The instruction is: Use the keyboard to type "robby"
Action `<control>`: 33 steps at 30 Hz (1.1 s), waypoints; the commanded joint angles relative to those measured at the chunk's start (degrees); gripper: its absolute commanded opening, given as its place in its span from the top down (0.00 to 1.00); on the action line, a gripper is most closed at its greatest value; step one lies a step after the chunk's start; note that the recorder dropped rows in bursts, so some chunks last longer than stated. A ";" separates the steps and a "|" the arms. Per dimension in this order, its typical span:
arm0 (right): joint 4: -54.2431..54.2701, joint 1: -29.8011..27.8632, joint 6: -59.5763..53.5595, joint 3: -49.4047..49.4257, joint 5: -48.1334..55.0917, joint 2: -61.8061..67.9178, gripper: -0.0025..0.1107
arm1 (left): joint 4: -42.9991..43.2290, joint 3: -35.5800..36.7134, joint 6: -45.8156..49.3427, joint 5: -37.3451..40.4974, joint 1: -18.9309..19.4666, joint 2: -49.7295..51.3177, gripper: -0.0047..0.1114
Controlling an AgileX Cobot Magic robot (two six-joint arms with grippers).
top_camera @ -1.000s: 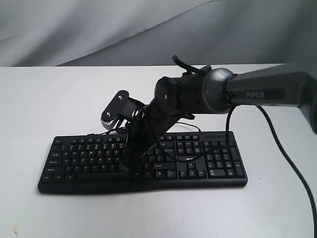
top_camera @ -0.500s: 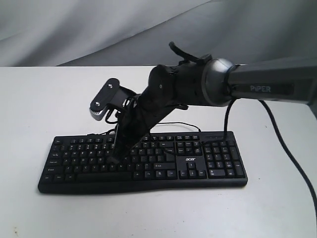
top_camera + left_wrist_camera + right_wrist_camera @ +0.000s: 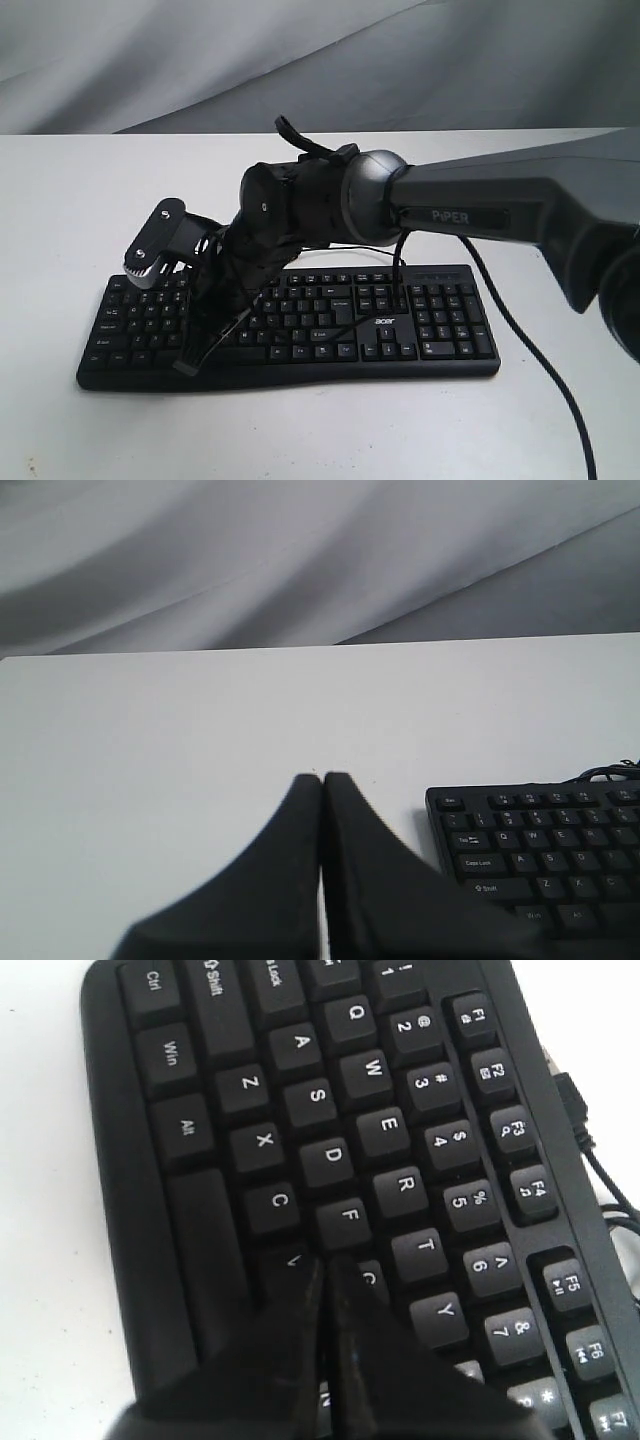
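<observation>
Right pincer [image 3: 325, 1263], pressed closed, tip over the keyboard [image 3: 215, 1020] beside its F key [image 3: 350, 1217].

The keyboard [image 3: 440, 335] is black with small white legends. The worktop [image 3: 70, 200] is plain white. The left fingers [image 3: 270, 880] and right fingers [image 3: 280, 1360] are matte black. The arm [image 3: 540, 195] is dark grey with pale lettering, and the cloth [image 3: 300, 60] is grey.

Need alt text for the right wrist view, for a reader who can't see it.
The right gripper, shut, points at a black keyboard, its tips by the F and V keys. Keys Q to Y run diagonally; a thin cable lies on the white table past the function keys.
</observation>
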 commanded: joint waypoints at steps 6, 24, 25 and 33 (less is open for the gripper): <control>0.14 0.05 -0.08 -0.43 0.69 0.69 0.98 | -0.46 0.25 -0.23 -0.26 0.11 -0.15 0.96; 0.13 0.05 -0.08 -0.43 1.02 1.62 0.98 | -0.46 0.25 -0.23 -0.26 0.11 -0.15 0.96; 0.25 0.05 -0.08 -0.43 1.02 1.77 0.98 | -0.46 0.25 -0.23 -0.26 0.11 -0.15 0.96; -0.01 0.05 -0.08 -0.43 1.28 1.05 0.98 | -0.46 0.25 -0.23 -0.26 0.11 -0.15 0.96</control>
